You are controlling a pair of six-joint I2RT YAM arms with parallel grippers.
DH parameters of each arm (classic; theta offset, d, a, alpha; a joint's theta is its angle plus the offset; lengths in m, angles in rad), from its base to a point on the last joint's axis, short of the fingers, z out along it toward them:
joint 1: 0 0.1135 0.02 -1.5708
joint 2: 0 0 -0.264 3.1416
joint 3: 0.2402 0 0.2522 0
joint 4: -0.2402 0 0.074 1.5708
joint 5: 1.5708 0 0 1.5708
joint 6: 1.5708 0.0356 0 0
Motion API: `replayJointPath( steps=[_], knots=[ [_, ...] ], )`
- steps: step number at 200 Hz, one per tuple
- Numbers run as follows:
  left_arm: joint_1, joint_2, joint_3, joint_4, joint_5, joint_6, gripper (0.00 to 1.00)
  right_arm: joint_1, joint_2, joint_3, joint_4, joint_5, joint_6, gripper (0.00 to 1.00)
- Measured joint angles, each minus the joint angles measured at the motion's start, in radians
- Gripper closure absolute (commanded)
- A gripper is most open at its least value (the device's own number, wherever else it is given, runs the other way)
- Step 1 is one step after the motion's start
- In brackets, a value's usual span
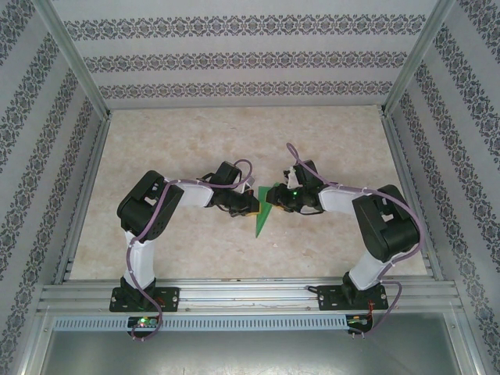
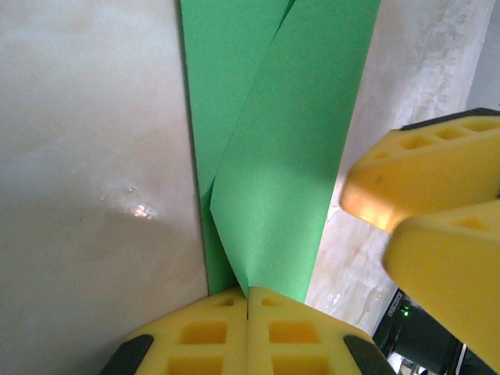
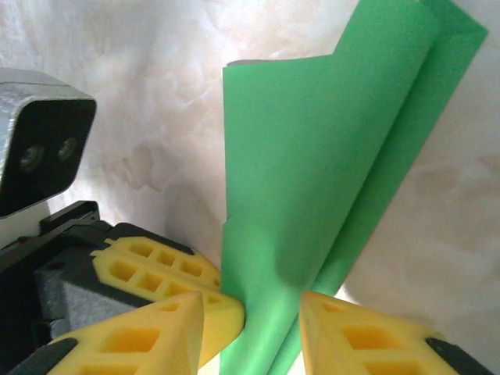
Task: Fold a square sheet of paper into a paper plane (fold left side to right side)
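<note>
The green paper (image 1: 265,216) lies mid-table as a narrow folded shape, its point toward the near edge. In the left wrist view the paper (image 2: 289,141) has a raised flap, and my left gripper (image 2: 248,303) is shut on the flap's lower corner. My left gripper (image 1: 250,205) sits at the paper's left side and my right gripper (image 1: 282,200) at its right. The right gripper (image 3: 250,334) is open, its yellow fingers straddling the lifted paper (image 3: 312,172). The left gripper's fingers (image 3: 160,269) touch the paper's left edge there.
The bare marble-patterned tabletop (image 1: 195,141) runs all round the paper. Patterned walls with metal frame posts (image 1: 78,70) close in the back and both sides. The left wrist camera housing (image 3: 39,148) sits close beside the right gripper.
</note>
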Motion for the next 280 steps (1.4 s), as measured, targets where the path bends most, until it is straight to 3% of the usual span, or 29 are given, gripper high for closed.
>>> replayJointPath(
  steps=[48, 91, 266, 280],
  knots=[
    [0.000, 0.001, 0.004, -0.008, 0.000, 0.003, 0.96, -0.013, -0.035, 0.004, -0.015, 0.000, -0.016, 0.81],
    [0.000, 0.002, 0.006, -0.011, 0.000, 0.003, 0.96, -0.012, 0.037, 0.066, -0.024, -0.002, -0.023, 0.88],
    [0.000, 0.003, 0.012, -0.023, -0.004, 0.003, 1.00, -0.012, 0.129, 0.100, -0.089, 0.018, -0.055, 0.90],
    [0.000, 0.003, 0.012, -0.023, -0.004, 0.003, 0.99, -0.012, 0.133, 0.107, -0.100, 0.019, -0.061, 0.93]
  ],
)
